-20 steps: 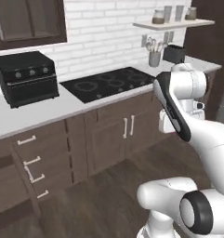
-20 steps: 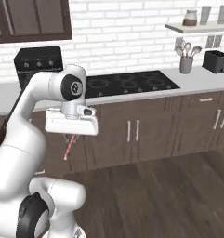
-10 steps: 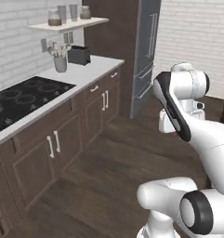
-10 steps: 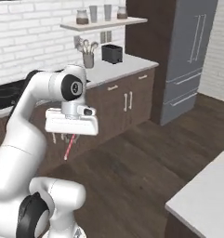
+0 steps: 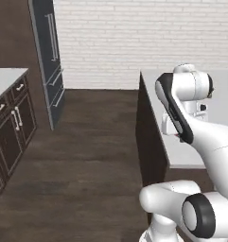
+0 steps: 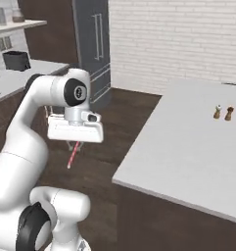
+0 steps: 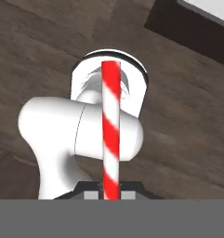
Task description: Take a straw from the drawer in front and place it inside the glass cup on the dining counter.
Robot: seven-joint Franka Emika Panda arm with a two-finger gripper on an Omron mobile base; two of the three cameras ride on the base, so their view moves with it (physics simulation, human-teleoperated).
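Red-and-white straw (image 7: 110,135) is pinched between the gripper (image 7: 110,191) fingers, jaws narrow and clamped on its near end; it runs straight out ahead of the tips in the hand view. Right base view: straw (image 6: 73,155) hangs down below the gripper (image 6: 74,142), slightly tilted, over dark wood floor (image 6: 124,112). Dining counter (image 6: 188,147) sits off to the tool's side, apart from it. Two small shakers (image 6: 223,112) stand far across its top.

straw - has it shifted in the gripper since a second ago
No. In the right base view the straw hangs below the shut gripper at the same slant as before; only the kitchen behind has swung, since the base turned toward the dining counter.
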